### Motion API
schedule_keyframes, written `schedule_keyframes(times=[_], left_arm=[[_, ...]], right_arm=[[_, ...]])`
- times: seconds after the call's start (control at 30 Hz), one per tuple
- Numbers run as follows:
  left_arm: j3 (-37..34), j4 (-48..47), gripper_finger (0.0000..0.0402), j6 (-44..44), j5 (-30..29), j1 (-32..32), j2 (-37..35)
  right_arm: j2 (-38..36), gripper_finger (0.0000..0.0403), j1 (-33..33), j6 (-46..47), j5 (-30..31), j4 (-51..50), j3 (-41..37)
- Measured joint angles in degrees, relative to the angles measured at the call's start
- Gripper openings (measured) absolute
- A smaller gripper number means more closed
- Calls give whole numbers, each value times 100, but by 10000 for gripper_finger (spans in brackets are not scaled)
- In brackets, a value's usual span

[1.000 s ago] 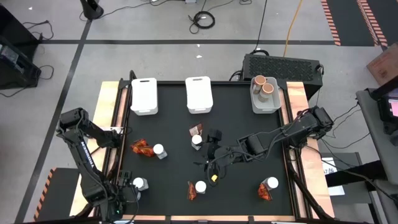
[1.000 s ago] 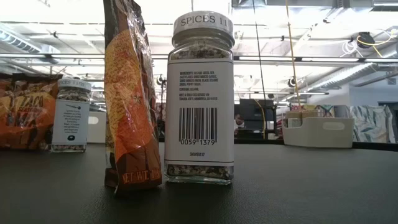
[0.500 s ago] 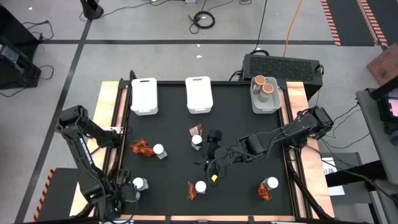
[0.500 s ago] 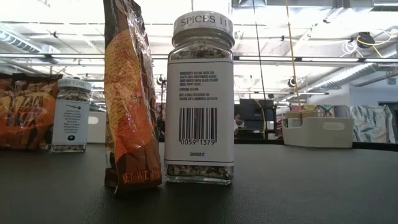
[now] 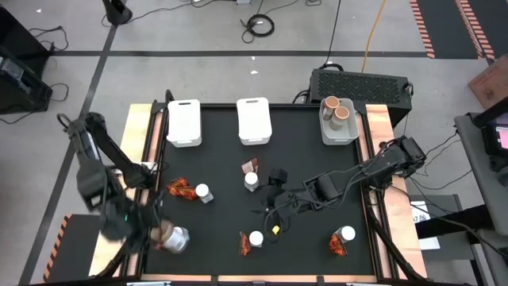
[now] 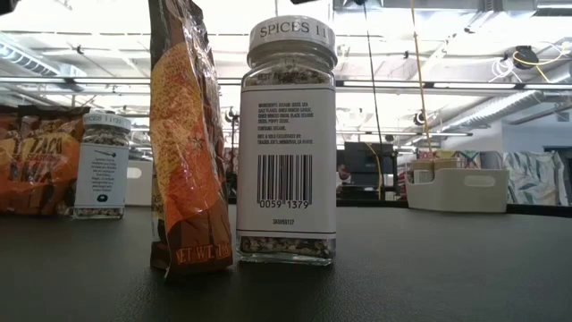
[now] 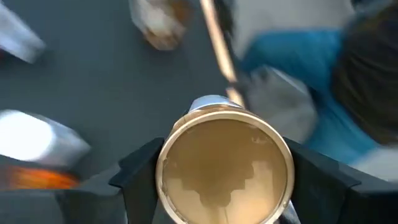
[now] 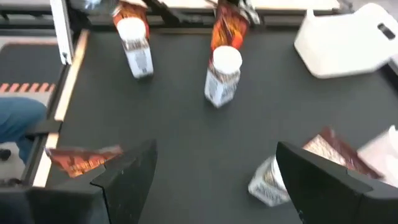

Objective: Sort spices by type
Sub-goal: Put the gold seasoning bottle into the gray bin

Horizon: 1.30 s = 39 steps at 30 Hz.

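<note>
High view: left gripper point(image 5: 163, 235) at lower left of the bench point(image 5: 302, 159), blurred, beside a white-lidded jar point(image 5: 178, 238). Right gripper point(image 5: 274, 208) hangs mid-bench, jaws wide apart and empty. Two tan-topped tubs point(image 5: 336, 109) sit in the bin point(image 5: 340, 137) at upper right.

Low view: clear glass jar point(image 6: 289, 143), paper label, touching a crinkly foil sachet point(image 6: 186, 134).

Left wrist view: jaws closed around a round tan tub point(image 7: 225, 171), smooth lid. Judgement: carry it level, release low inside the tubs' bin.

Right wrist view: jaws spread, nothing between.
</note>
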Motion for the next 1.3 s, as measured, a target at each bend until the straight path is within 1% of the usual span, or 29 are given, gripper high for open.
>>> schedule_keyframes(times=[0.1,0.17,0.2,0.27,0.4,0.5,0.57,0.63,0.73,0.9,0.97,1.07,1.2,1.3], left_arm=[[202,-361,278,898,-432,981,-224],[278,-498,278,1540,-412,1798,-293],[310,-505,278,1897,-302,2238,-302],[339,-466,278,2653,72,3135,-297],[339,-267,278,4000,1068,4733,-83],[339,-172,278,4679,1704,5672,169],[339,45,278,4890,2030,6116,393],[341,146,278,5045,2211,6428,652],[341,106,278,5257,2184,6664,1058],[339,239,278,5536,2187,6710,1652],[339,326,278,5613,2195,6702,1811],[339,328,278,5628,2188,6713,2010],[339,315,278,5630,2188,6704,2106],[339,323,278,5628,2188,6706,2145]], right_arm=[[-18,325,2,282,26,-402,0],[-27,325,2,380,38,-669,0],[-27,325,0,417,78,-748,0],[-38,325,-53,426,171,-853,0],[-85,325,-384,367,104,-1136,0],[-201,325,-774,61,-183,-1220,0],[-274,325,-1069,-223,-379,-1225,0],[-403,325,-1339,-456,-433,-1335,0],[-677,325,-1693,-669,-412,-1627,0],[-1112,325,-2037,-772,-412,-1952,-8],[-1326,325,-2066,-798,-415,-1852,-181],[-1753,325,-2066,-798,-415,-1432,-834],[-2418,325,-2066,-783,-436,-357,-1944],[-2834,325,-2066,-747,-436,530,-2631]])
